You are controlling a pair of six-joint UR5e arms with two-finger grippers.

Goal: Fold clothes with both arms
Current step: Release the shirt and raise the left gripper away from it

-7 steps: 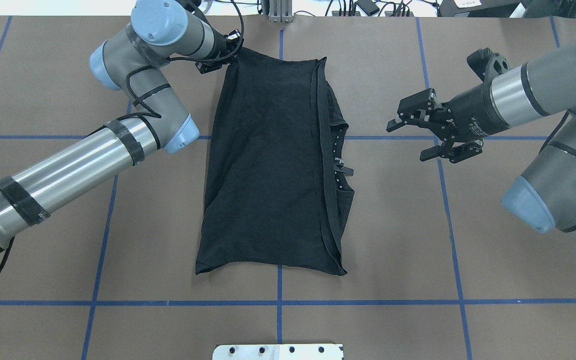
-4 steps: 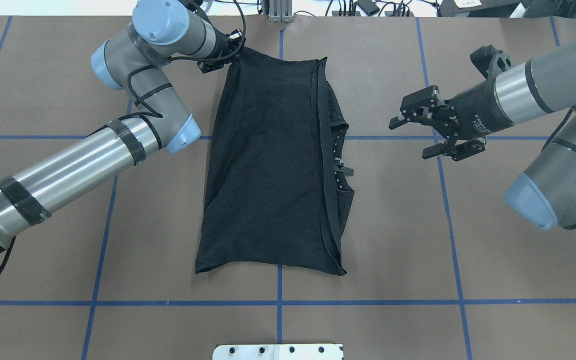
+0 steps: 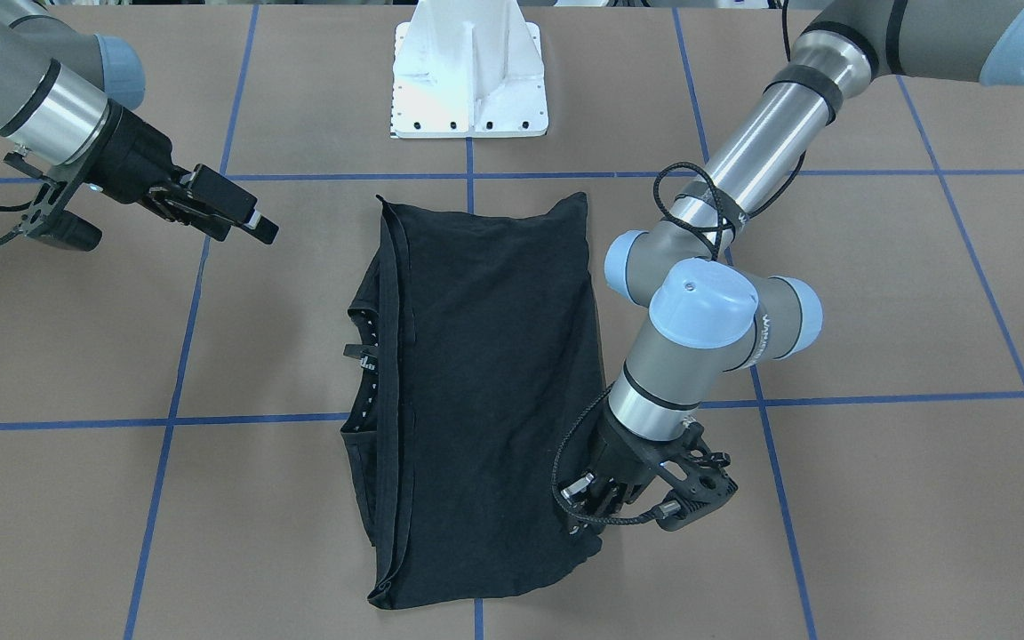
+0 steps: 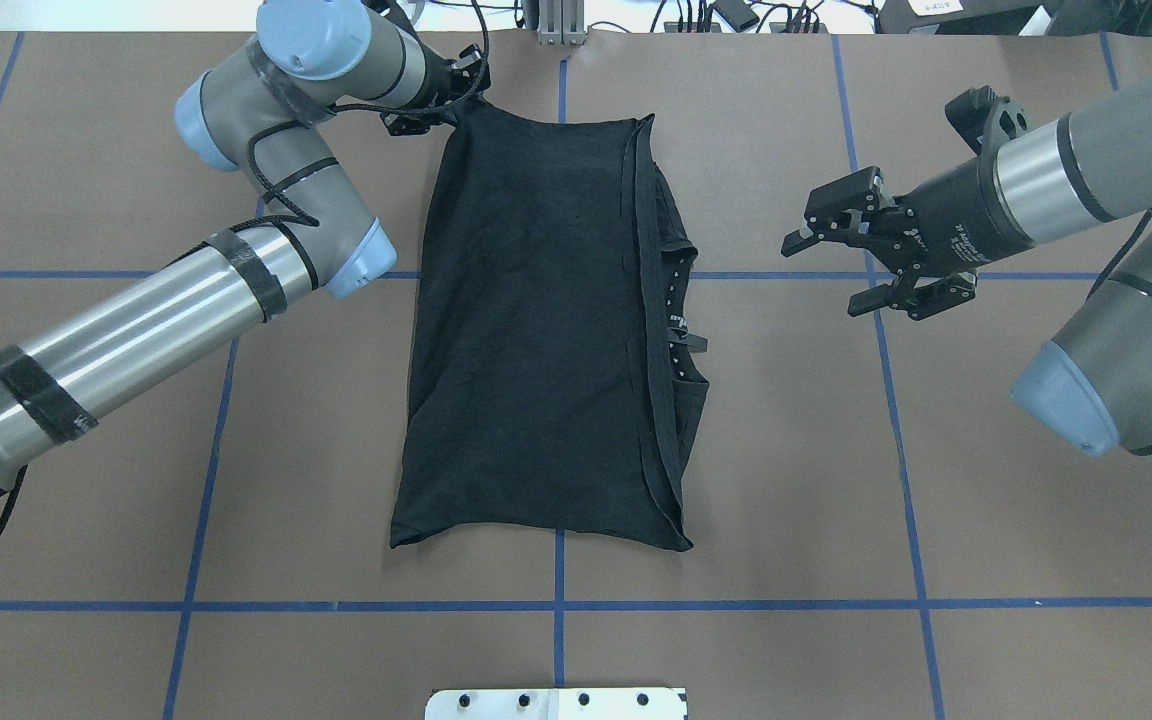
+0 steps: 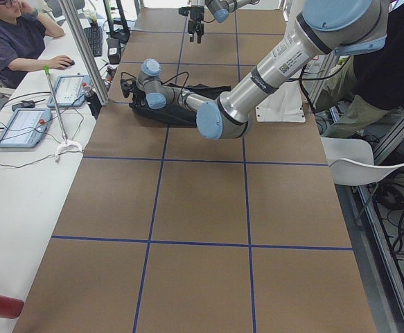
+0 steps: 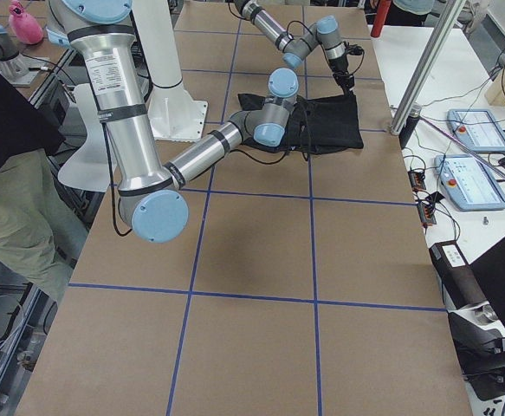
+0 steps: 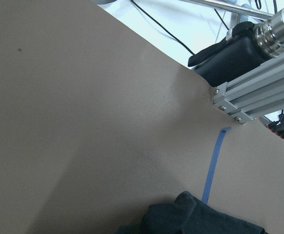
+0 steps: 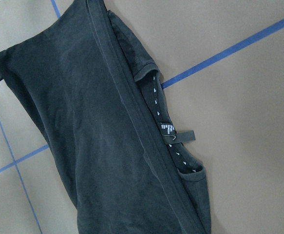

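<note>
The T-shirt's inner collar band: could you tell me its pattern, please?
The collar band is black with small white marks; right wrist view shows it best.

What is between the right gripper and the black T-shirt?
Overhead view: only bare table with a blue tape line separates right gripper and T-shirt.

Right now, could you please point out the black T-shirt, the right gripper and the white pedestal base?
black T-shirt point(image 4: 536, 330): overhead view, middle of body.
right gripper point(image 4: 819, 277): overhead view, between open fingertips.
white pedestal base point(image 3: 469, 89): front-facing view, its middle.
</note>
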